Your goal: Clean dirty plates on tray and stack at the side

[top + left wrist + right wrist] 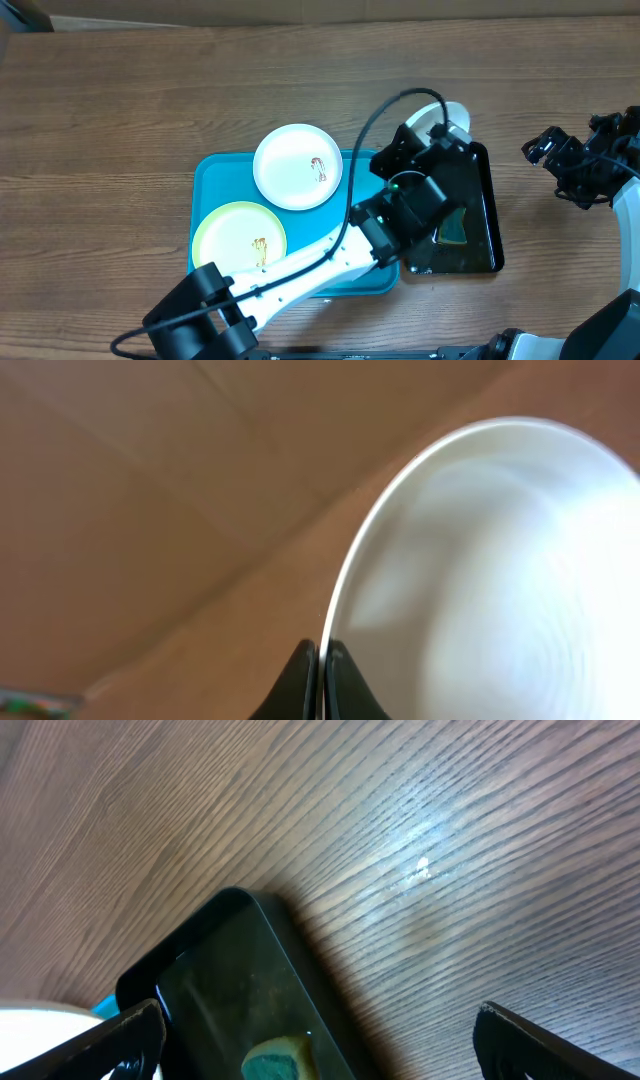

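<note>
We judge the step in hand to be the carrying away of the clean white plate (450, 113). The left pincer (320, 657) is clamped on its rim and holds it above the far end of the black tray (485, 190). To do this well, we should grip firmly, because the hold is only on a thin edge and the plate can turn when something pushes on it. The right pincer (320, 1012), with its fingers wide apart, does not now need to take the sponge (452, 230) that lies in the black tray.

The left arm reaches from the near side across the turquoise tray (205, 185), and the plate seems tilted rather than flat. The right arm hangs at the side over the table (120, 100). The other white plate (297, 166) and the yellow plate (238, 238) lie on the turquoise tray, both with brown smears.
</note>
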`<move>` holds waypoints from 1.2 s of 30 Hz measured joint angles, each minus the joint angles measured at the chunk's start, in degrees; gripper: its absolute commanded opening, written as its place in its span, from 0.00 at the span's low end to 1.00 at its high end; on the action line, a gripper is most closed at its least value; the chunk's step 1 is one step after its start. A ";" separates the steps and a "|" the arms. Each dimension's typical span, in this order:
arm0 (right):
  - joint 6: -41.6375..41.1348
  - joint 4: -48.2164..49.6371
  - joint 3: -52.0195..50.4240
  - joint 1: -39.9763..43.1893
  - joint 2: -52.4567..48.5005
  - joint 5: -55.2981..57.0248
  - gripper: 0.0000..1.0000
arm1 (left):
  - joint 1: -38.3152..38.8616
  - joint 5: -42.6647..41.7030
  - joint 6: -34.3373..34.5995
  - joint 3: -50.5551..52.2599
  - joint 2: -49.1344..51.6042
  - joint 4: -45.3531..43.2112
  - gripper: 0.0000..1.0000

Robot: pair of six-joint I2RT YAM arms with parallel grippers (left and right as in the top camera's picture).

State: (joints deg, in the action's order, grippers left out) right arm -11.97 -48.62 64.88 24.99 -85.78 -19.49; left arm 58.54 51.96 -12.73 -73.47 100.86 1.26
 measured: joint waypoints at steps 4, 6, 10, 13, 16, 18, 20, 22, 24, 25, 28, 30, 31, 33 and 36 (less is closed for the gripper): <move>0.00 0.00 0.00 0.00 0.00 -0.02 1.00 | -3.76 -8.90 9.94 -4.28 0.00 13.79 0.04; 0.00 -0.02 0.00 0.00 0.00 0.02 1.00 | -7.04 -15.50 14.93 -8.35 0.00 20.31 0.04; -0.02 0.00 0.00 0.00 0.00 0.02 1.00 | -16.15 -29.57 24.04 -17.18 -0.02 29.51 0.04; 0.00 0.00 0.00 0.00 0.02 -0.02 1.00 | -25.00 -39.36 29.75 -21.24 -0.17 35.19 0.04; 0.00 -0.02 0.00 0.00 0.00 0.02 1.00 | -34.86 -47.04 34.18 -22.29 -0.33 41.62 0.04; 0.00 -0.04 0.00 0.00 0.00 0.00 1.00 | -40.98 -49.90 36.46 -22.29 -0.33 46.16 0.04; 0.02 -0.04 0.00 0.00 0.00 -0.02 1.00 | -47.65 -51.74 37.97 -22.27 -0.33 51.17 0.05; 0.00 0.00 0.00 0.00 0.02 0.02 1.00 | -54.40 -52.87 39.04 -22.27 -0.33 54.77 0.04; 0.00 -0.02 0.00 0.00 0.02 0.00 1.00 | -61.53 -53.68 39.65 -22.23 -0.33 56.52 0.04; 0.00 -0.02 0.00 0.00 0.00 0.02 1.00 | -64.59 -53.92 39.69 -22.14 -0.33 56.68 0.04; 0.00 0.02 0.00 0.00 0.00 0.00 1.00 | -74.12 -54.16 39.67 -21.53 -0.33 56.61 0.04; 0.00 0.00 0.00 0.00 0.00 0.00 1.00 | -79.30 -54.21 39.67 -20.74 -0.33 56.46 0.04; 0.00 -0.02 0.00 0.00 0.00 0.00 1.00 | -81.70 -54.29 39.67 -20.22 -0.33 56.17 0.05; 0.00 0.00 0.00 0.00 0.00 0.00 1.00 | -85.66 -54.36 39.69 -19.06 -0.33 55.06 0.04; 0.00 0.02 0.00 0.00 0.00 0.00 1.00 | -90.44 -54.38 39.69 -16.39 -0.33 51.80 0.04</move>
State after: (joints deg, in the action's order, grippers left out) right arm -11.97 -48.60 64.88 24.99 -85.78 -19.49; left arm -31.90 -2.42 26.96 -89.86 100.53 53.06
